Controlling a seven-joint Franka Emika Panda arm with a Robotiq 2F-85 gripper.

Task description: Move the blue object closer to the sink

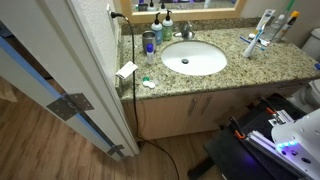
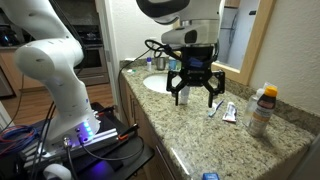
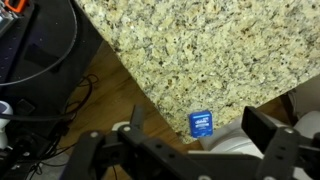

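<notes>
I count one round white sink (image 1: 205,55), one chrome faucet (image 1: 185,32), one grey cup (image 1: 149,42), one blue-and-white stick (image 1: 258,38), one green-tipped stick (image 1: 287,22), one white tag (image 1: 127,70), at least two capped bottles (image 2: 262,110) and one small blue packet (image 3: 200,123).

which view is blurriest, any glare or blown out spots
in the wrist view the pincer is dark and soft, the granite counter sharper; in an exterior view the sink looks nearly washed out white, and a blue light flares at lower right

The table (image 1: 240,62) is speckled beige granite, the sink (image 1: 207,58) white, the blue object (image 1: 263,28) white and light blue, the end effector (image 2: 195,97) black.
</notes>
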